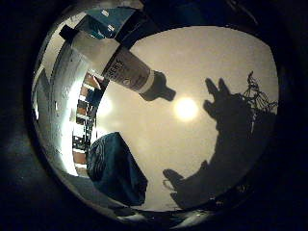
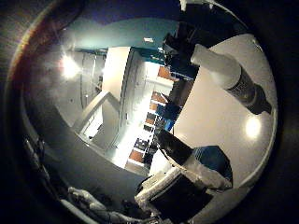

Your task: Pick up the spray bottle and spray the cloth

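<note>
- Thumb-side palm view: white-and-black robot hand [image 2: 187, 184] shows at the edge; whether its fingers are curled, I cannot tell.
- White plastic spray bottle with dark cap [image 1: 113, 60] stands upright on the pale glossy tabletop [image 1: 216, 62], well apart from the palm.
- Dark blue crumpled cloth [image 1: 115, 168] lies near it.
- Advice: descend, align across the bottle body, keep the nozzle end free.
- Lamp glare on the surface; shelving beyond.

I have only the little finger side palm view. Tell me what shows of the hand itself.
Observer: In the thumb side view, white and black parts of the hand show in front of the blue cloth.
Operator: Report whether it touches the bottle.
Observer: No. The bottle is well apart from those parts, further along the table.
Operator: Say what is past the table.
Observer: A room, with a bright lamp.
</note>
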`<action>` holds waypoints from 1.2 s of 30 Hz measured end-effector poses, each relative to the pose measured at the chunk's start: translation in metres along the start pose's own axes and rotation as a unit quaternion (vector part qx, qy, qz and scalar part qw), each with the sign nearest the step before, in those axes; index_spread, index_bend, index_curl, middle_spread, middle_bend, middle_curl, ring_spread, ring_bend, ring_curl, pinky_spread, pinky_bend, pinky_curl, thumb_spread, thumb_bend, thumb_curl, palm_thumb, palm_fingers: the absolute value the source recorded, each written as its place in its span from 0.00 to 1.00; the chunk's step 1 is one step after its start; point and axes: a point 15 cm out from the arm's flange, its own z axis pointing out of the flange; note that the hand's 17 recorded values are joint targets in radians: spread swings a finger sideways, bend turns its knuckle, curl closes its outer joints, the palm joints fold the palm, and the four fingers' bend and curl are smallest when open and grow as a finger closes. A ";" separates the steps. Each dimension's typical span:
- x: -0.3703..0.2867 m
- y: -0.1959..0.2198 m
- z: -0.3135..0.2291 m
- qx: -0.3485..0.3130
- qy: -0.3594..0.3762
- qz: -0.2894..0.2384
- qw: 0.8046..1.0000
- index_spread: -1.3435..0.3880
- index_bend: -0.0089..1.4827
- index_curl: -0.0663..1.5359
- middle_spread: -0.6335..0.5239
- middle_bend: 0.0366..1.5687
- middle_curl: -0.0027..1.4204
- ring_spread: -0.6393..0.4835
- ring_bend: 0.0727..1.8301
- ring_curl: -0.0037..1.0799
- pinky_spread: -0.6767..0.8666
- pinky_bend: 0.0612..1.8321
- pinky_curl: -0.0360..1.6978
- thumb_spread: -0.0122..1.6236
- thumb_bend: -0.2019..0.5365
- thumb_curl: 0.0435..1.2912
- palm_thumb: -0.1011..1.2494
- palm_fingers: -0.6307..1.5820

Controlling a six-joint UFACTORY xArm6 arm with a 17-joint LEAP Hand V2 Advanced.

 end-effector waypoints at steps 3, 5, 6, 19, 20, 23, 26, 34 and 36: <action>0.000 -0.005 0.009 -0.003 -0.002 -0.001 1.000 0.67 0.12 0.23 0.70 0.11 0.24 0.77 0.20 0.25 0.70 0.40 0.02 0.68 0.24 0.26 0.53 0.34; 0.001 -0.011 0.014 -0.004 -0.001 -0.004 1.000 0.67 0.12 0.23 0.70 0.11 0.24 0.77 0.21 0.25 0.70 0.40 0.02 0.68 0.24 0.25 0.53 0.34; 0.001 -0.014 0.016 -0.003 -0.001 -0.005 1.000 0.67 0.11 0.23 0.70 0.11 0.24 0.77 0.21 0.25 0.70 0.40 0.02 0.68 0.24 0.25 0.53 0.34; -0.005 -0.042 0.043 0.000 -0.011 -0.011 1.000 0.69 0.12 0.23 0.71 0.14 0.25 0.77 0.21 0.25 0.69 0.39 0.02 0.67 0.24 0.25 0.54 0.34; -0.006 -0.043 0.047 -0.003 -0.010 -0.012 1.000 0.70 0.11 0.23 0.71 0.14 0.25 0.77 0.21 0.25 0.69 0.39 0.02 0.67 0.24 0.25 0.54 0.35; -0.006 -0.041 0.058 -0.010 -0.008 -0.012 1.000 0.70 0.11 0.23 0.71 0.14 0.25 0.77 0.21 0.25 0.68 0.39 0.02 0.67 0.24 0.25 0.54 0.35; -0.011 -0.042 0.074 -0.017 -0.007 -0.017 1.000 0.71 0.11 0.22 0.71 0.15 0.25 0.77 0.22 0.25 0.68 0.39 0.02 0.67 0.24 0.25 0.54 0.35; -0.014 -0.057 0.113 -0.023 -0.005 -0.021 0.999 0.72 0.12 0.23 0.64 0.19 0.27 0.71 0.28 0.27 0.65 0.42 0.02 0.67 0.25 0.25 0.56 0.44; -0.018 -0.061 0.123 -0.022 -0.009 -0.021 0.999 0.71 0.12 0.23 0.60 0.23 0.29 0.65 0.32 0.29 0.61 0.43 0.01 0.67 0.25 0.25 0.57 0.50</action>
